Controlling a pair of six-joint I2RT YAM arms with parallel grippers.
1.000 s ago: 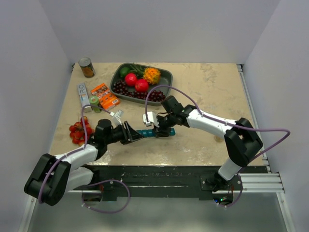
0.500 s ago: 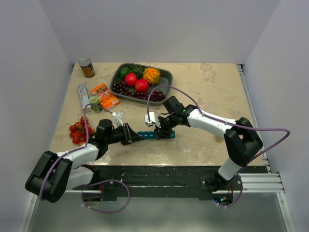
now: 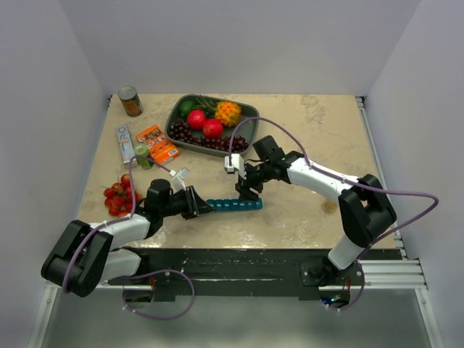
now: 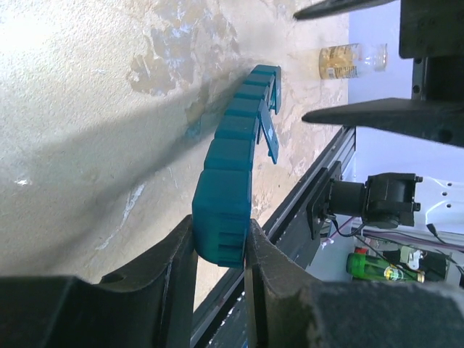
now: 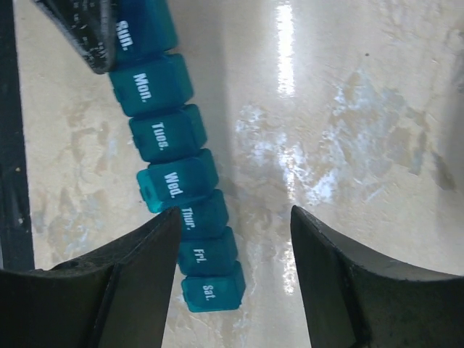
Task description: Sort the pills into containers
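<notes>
the teal pill organizer (image 3: 233,205) is held with its left end raised off the table (image 3: 312,138) near the front edge, between the two arms, its row of day boxes running left to right. the left claw (image 4: 221,239) is clenched on the sun. end of the strip, gripping it on both long sides. the right claw (image 5: 233,214) hangs released above the other half, holding nothing. one finger (image 5: 130,254) is just beside the wed. and thur. boxes, and i cannot tell whether it touches them; the other is over bare table. the wed. lid looks tipped up above its neighbours. behind the strip sits a dark tray (image 3: 251,116) of fruit, with a can (image 3: 130,101) at the far left corner and cherry tomatoes (image 3: 118,197) beside the left arm.
</notes>
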